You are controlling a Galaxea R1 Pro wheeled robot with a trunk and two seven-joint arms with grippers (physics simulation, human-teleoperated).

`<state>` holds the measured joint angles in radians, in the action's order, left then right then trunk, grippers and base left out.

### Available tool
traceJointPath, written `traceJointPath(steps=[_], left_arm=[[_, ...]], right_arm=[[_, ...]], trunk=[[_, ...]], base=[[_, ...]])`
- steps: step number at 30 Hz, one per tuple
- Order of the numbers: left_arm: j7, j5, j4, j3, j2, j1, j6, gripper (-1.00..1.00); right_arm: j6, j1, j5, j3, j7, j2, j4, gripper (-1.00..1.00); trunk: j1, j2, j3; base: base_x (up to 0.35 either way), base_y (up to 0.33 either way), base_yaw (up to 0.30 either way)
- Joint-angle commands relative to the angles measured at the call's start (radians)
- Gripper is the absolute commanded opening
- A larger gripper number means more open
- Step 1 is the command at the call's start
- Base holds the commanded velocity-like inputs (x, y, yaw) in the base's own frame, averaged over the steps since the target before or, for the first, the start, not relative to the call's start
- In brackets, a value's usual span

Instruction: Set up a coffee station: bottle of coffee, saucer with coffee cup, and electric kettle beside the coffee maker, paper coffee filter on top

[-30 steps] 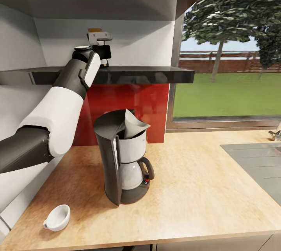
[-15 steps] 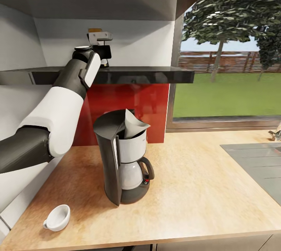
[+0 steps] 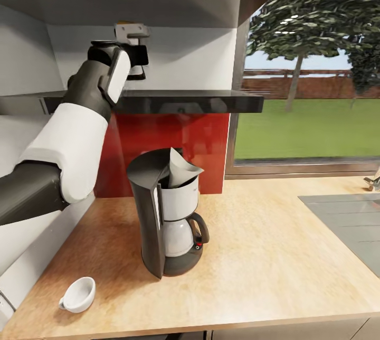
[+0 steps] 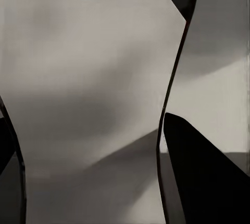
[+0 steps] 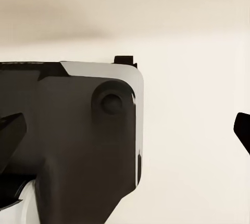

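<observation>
A robot's left arm reaches up from the lower left of the head view to the upper left, above the glossy black kitchen shelf [image 3: 174, 101]. Its left hand [image 3: 138, 61] is raised clear of the shelf, against the white wall. In the left wrist view, the bottle of coffee [image 4: 94, 109] sits close between the dark fingers [image 4: 200, 177], its white label and waisted outline plain, so the hand appears closed around it.

Below, in the middle of the frame, the coffee maker [image 3: 168, 213] stands on the light wood counter [image 3: 274, 261], with a white paper filter [image 3: 182, 168] poking from its top. The coffee cup [image 3: 78, 294] rests on the counter at lower left, well apart from the machine. At the right edge lies a grey sink [image 3: 348, 224].

The right wrist view shows dark fingertips [image 5: 10, 130] spread apart, the right hand open.
</observation>
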<state>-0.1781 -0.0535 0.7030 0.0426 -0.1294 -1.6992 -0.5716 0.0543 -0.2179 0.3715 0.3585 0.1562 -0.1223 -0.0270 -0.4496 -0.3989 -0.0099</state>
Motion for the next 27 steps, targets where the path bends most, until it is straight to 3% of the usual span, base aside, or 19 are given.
traceJointPath(steps=[1,6,17,27], left_arm=[[-0.005,-0.004,0.025,0.003,0.001,-0.003,-0.028,-1.00],[-0.003,-0.004,0.085,0.003,0.002,-0.002,-0.072,-1.00],[-0.003,0.001,0.140,0.014,0.001,0.007,-0.079,-1.00],[-0.003,0.006,0.142,0.014,0.001,0.007,-0.079,-1.00]], right_arm=[[0.005,0.000,0.010,0.008,0.002,-0.001,-0.002,1.00],[0.005,0.000,0.010,0.008,0.002,0.000,-0.002,1.00],[0.004,0.000,0.011,0.008,0.003,0.000,-0.003,1.00],[0.001,0.000,0.011,0.008,0.003,0.000,-0.004,1.00]], trunk=[[0.000,-0.001,-0.001],[0.000,-0.001,-0.001],[0.000,-0.001,-0.001],[0.000,-0.001,-0.001]], base=[[0.000,0.000,0.147],[0.000,0.000,0.213],[-0.003,0.000,0.036],[-0.280,0.000,0.000]])
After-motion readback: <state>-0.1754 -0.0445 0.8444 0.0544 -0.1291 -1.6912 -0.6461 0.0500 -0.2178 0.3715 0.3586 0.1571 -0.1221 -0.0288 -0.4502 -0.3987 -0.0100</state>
